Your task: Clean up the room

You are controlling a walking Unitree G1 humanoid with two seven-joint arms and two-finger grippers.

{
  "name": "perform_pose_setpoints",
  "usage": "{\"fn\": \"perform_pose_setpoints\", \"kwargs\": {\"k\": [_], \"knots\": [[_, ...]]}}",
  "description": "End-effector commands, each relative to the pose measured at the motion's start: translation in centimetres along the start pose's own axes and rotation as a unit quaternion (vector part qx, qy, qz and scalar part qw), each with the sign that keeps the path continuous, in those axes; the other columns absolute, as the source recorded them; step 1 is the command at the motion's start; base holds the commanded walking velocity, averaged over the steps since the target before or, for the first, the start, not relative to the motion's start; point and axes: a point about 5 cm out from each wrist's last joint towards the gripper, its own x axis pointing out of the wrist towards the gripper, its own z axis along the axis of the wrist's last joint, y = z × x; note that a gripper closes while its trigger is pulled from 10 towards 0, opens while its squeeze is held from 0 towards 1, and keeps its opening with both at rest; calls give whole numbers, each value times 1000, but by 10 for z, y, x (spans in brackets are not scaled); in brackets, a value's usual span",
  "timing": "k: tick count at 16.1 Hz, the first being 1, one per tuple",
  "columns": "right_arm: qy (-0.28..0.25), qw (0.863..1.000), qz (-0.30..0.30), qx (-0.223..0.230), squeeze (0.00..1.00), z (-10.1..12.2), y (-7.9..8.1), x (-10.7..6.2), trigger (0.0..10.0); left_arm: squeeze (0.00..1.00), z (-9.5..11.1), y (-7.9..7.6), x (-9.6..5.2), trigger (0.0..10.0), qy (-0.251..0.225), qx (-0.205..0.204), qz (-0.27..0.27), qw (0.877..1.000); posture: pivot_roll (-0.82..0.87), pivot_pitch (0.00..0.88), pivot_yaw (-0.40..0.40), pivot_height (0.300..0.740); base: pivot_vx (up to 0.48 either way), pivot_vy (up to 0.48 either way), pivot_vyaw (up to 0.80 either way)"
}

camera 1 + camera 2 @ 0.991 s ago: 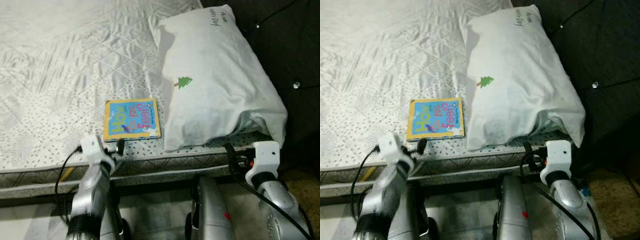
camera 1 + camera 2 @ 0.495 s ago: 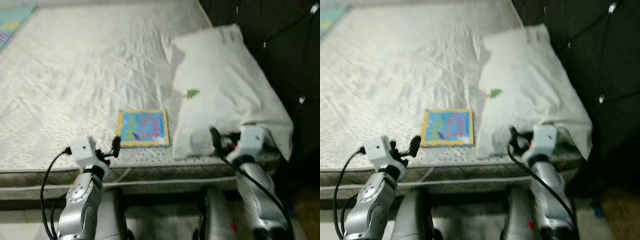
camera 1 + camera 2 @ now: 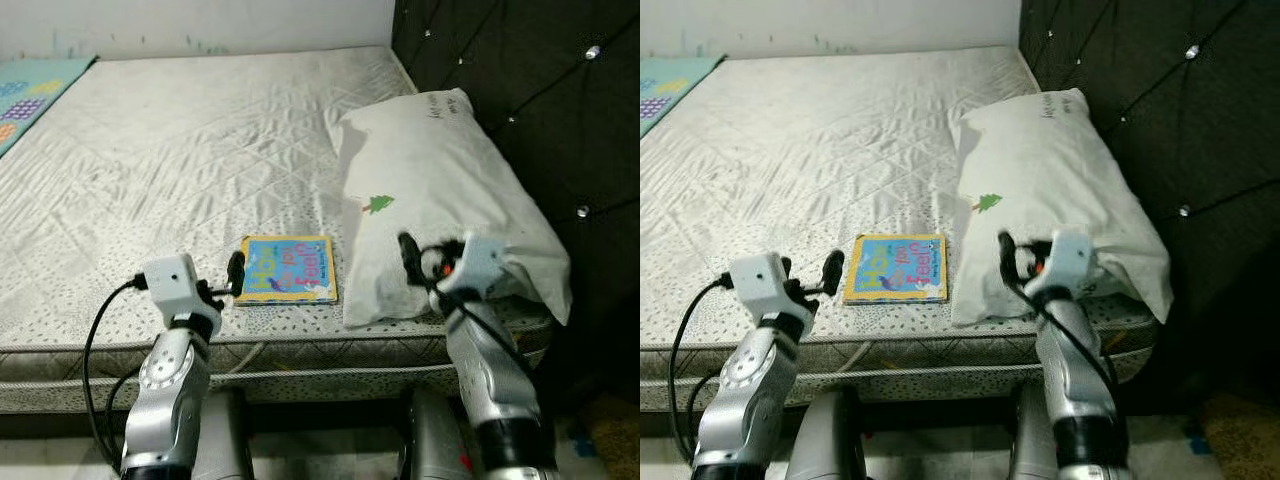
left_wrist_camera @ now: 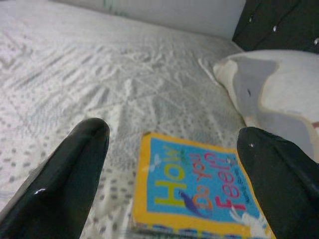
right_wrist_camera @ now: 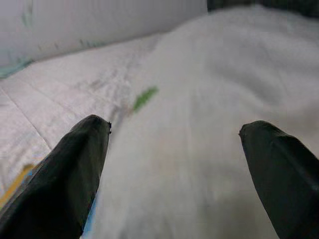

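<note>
A small picture book (image 3: 288,270) with a blue cover and yellow border lies flat on the white quilted mattress (image 3: 180,150), near its front edge. My left gripper (image 4: 172,132) is open and sits just off the book's left side raised above the mattress, with the book (image 4: 199,186) between its spread fingers (image 4: 75,169). A white pillow (image 3: 440,190) with a small green tree print lies to the right of the book, against the headboard. My right gripper (image 5: 174,127) is open and hovers over the pillow's (image 5: 199,149) near end, fingers (image 3: 407,250) pointing at it.
A dark tufted headboard (image 3: 520,70) stands along the right side of the bed. A colourful play mat (image 3: 30,95) shows at the far left, and a white wall runs behind the mattress. The mattress front edge (image 3: 300,350) is just before my arms.
The camera has tipped up and shows more of the bed. Both arms have risen: the right gripper from the mattress edge to the pillow, the left to the book's side.
</note>
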Motion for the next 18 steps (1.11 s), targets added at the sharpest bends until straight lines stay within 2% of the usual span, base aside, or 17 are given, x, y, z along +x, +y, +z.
{"fn": "perform_pose_setpoints", "kwargs": {"k": [1, 7, 10, 12, 14, 17, 18], "knots": [[-9, 1000, 7, 3, 0, 5, 2, 5, 10000, 0, 1, 4, 3, 10000, -2, 5, 12, 1000, -54, 0, 40, 541, 0, 0, -525], [-35, 999, 20, 7, 0, 18, 9, 22, 10000, 0, 7, 0, 19, 10000, -23, -4, 13, 1000, -67, 0, 42, 541, 0, 0, -515], [-39, 999, 22, 6, 0, 17, 7, 22, 10000, 0, 1, 8, 15, 10000, -18, 2, 24, 1000, -59, 0, 49, 541, 0, 0, -504], [-30, 1000, 5, -6, 0, 11, 4, 18, 10000, 0, -2, 12, 12, 10000, -11, 6, 31, 999, -53, 0, 53, 541, 0, 0, 0], [-27, 1000, 3, -4, 0, 6, 2, 14, 10000, 0, -4, 13, 11, 10000, -11, 7, 32, 999, -51, 0, 50, 541, 0, 0, 0], [-42, 999, 24, -10, 0, 9, 7, 13, 10000, 0, -4, 11, 11, 10000, -15, 9, 33, 999, -55, 0, 47, 541, 0, 0, 0], [-49, 998, 28, -13, 0, 13, 9, 16, 10000, 0, -6, 9, 10, 10000, -13, 8, 31, 999, -60, 0, 53, 560, 0, 0, 0]]}}
